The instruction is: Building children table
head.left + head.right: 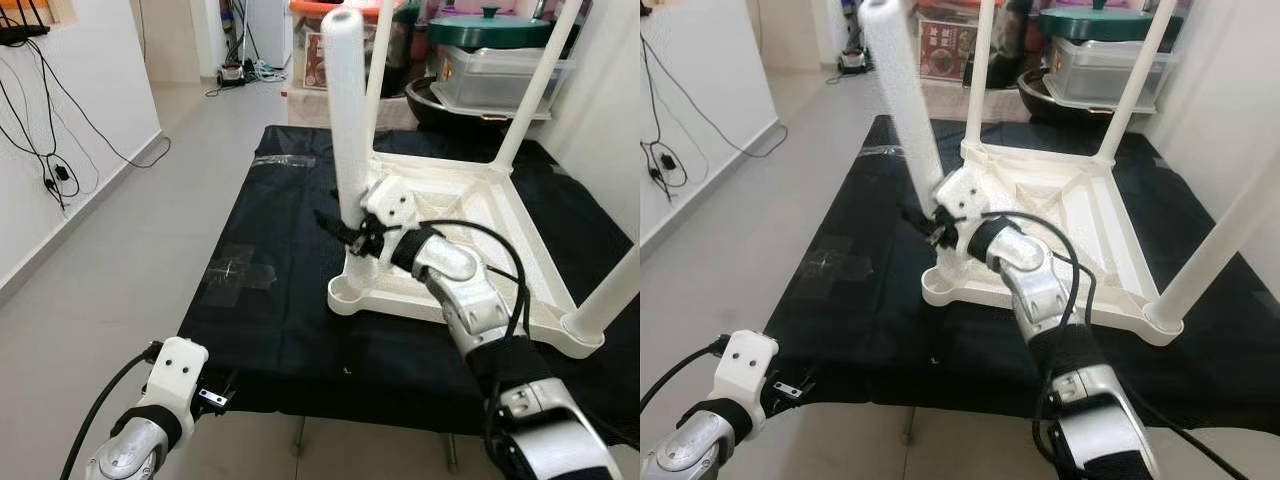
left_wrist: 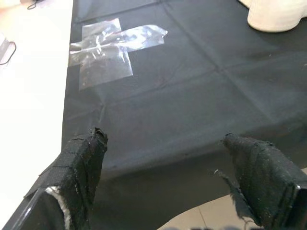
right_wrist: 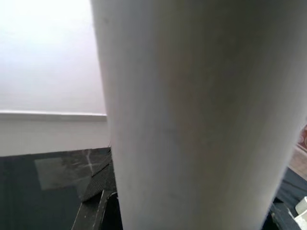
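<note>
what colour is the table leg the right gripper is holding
White, clearest in the left eye view: table leg, right gripper.

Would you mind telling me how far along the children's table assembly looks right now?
Nearly done, it seems. The white tabletop lies upside down on the black cloth, with three legs already standing in their corners. In hand: the right end effector grips the fourth leg above the near-left corner socket. Whether it is fully seated is unclear. The left end effector is open. Left: flipping the table upright.

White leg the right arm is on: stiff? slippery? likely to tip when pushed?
The white leg looks like a rigid, smooth plastic tube, so probably stiff, light, and somewhat slippery in the right gripper's jaws. It stands upright in the upside-down table's corner socket; if not fully seated, a side push may tilt it.
</note>
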Robot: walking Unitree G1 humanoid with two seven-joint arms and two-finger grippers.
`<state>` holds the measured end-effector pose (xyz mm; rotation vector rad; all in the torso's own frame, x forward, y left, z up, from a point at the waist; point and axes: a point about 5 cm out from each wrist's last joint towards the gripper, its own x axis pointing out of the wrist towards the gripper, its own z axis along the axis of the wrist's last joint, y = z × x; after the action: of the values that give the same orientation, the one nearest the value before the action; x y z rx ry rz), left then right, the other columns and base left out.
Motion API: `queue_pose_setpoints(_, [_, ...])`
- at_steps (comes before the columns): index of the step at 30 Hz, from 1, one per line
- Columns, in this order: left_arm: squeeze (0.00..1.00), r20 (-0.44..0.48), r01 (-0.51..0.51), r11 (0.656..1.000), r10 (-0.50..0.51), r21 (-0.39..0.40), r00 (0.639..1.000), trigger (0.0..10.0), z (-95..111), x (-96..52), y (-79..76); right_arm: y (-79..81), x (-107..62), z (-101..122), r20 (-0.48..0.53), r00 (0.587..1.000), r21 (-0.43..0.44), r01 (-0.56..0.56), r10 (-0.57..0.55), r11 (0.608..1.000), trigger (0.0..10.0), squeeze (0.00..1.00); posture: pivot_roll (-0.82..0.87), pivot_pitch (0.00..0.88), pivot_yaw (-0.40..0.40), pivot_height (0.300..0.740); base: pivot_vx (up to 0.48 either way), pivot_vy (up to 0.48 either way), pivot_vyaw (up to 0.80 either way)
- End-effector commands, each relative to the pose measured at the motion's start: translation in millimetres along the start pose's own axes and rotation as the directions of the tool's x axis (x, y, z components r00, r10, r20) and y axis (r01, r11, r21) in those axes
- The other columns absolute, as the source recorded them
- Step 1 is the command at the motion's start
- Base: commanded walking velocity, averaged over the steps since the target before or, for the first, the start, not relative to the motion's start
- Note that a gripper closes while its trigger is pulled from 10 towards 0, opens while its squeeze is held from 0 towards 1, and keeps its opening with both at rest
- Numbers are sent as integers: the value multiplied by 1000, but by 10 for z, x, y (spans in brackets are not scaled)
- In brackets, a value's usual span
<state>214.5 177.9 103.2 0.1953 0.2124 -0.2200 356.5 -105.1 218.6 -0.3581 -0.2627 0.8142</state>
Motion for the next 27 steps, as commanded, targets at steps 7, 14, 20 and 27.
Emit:
queue_pose_setpoints(7, [0, -11, -10, 1000, 10, -8, 1000, 10000, -19, 19, -6, 237, 44, -87, -27, 997, 17, -74, 74, 997, 0, 0, 54, 0, -76, 740, 0, 0, 0])
queue_pose_setpoints(14, [0, -8, -17, 1000, 17, -9, 1000, 10000, -3, 20, -11, 360, 97, -82, -30, 993, 33, -117, 118, 993, 0, 0, 59, 0, -83, 740, 0, 0, 0])
queue_pose_setpoints(20, [0, -8, -24, 1000, 24, -18, 1000, 10000, 2, 34, -7, 412, 128, -179, -74, 988, 175, -119, 134, 977, 0, 0, 63, 0, -89, 740, 0, 0, 0])
queue_pose_setpoints(27, [0, -10, -26, 999, 26, -29, 1000, 10000, -4, 42, -1, 323, 159, -276, -111, 985, 315, -88, 129, 945, 0, 0, 67, 0, -96, 740, 0, 0, 0])
